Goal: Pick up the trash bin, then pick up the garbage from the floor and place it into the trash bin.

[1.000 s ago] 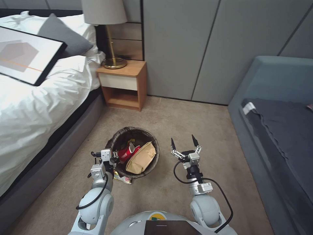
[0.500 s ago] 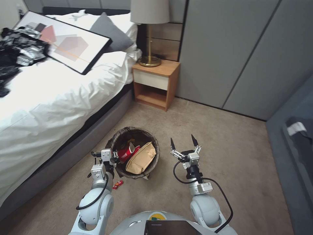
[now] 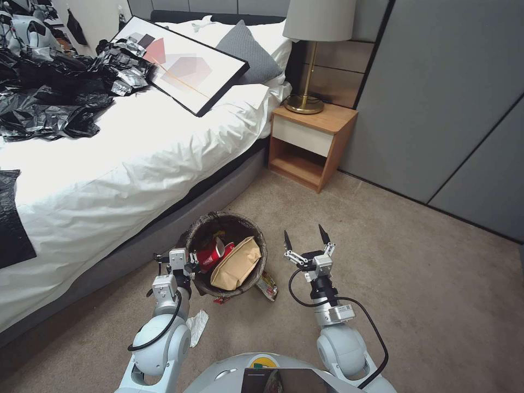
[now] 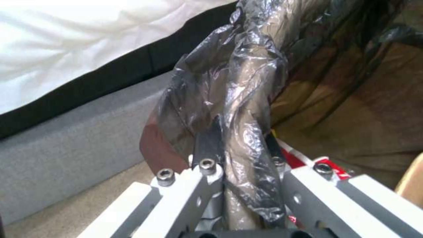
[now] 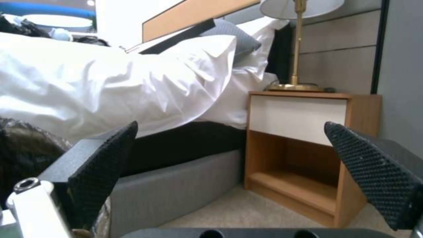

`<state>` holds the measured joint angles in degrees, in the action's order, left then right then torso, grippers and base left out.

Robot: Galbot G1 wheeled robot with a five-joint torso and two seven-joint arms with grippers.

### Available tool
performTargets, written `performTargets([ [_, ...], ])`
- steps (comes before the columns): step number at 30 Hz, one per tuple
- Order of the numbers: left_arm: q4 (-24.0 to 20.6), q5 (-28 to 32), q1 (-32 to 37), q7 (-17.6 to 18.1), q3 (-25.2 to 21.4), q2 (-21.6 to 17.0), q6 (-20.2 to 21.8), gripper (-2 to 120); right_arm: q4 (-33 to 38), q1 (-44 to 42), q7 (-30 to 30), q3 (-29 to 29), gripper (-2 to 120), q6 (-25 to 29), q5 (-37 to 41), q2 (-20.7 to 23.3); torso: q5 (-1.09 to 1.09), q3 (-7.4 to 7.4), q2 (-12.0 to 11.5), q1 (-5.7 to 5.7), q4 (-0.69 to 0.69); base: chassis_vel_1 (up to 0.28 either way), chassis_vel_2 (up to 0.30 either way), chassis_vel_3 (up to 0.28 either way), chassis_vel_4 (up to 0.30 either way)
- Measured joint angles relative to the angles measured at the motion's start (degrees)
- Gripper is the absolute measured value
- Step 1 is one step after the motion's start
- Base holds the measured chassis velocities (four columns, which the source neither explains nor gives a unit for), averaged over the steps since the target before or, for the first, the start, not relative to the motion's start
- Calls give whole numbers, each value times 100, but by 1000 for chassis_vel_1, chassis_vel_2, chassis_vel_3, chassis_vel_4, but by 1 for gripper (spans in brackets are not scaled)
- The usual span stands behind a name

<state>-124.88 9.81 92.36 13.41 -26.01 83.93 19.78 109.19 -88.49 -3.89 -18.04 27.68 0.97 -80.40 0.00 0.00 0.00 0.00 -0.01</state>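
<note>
Crinkled dark-brown plastic liner wraps the rim of the trash bin (image 3: pixel 226 254); round tapered bin, held above beige short-pile carpet beside the grey upholstered bed base (image 3: pixel 164 232). Left gripper (image 3: pixel 188 266) is clamped on the near-left rim, one finger outside and one inside, liner film bunched glossy between them in the left wrist view (image 4: pixel 238 145). Jaws nearly closed, pinching rim plus film.

Inside the bin: a red-and-white paper cup (image 3: pixel 212 255) lying on its side, a creased tan paper bag (image 3: pixel 237 265) leaning against the right wall, a bit of yellow wrapper behind the cup.

On the carpet: a crumpled white tissue (image 3: pixel 196 326) near the left forearm, a flat printed snack wrapper (image 3: pixel 267 286) just beside the bin's right edge, a small red scrap (image 3: pixel 220 299) under the near rim.

Right gripper (image 3: pixel 305 243) hangs to the right of the bin, apart from it, jaws spread wide and empty. Textured black rubber pads (image 5: pixel 103 172) show in the right wrist view, framing a wooden nightstand (image 5: pixel 304 148) with a white drawer front and open shelf. Brass lamp base (image 3: pixel 303 103) sits on top of it.

Rumpled white duvet (image 3: pixel 125 147) carries shiny black plastic sheets (image 3: pixel 54 93) and a black-framed print (image 3: pixel 183 63).
</note>
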Motion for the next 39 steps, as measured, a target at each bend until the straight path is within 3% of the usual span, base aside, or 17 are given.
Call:
performTargets([
  [39,-35,28,-24,-3,0,3,-24,3,-32,62,35,43,100,-73,16,36,0,0,0,0,1,0,0,0,0],
])
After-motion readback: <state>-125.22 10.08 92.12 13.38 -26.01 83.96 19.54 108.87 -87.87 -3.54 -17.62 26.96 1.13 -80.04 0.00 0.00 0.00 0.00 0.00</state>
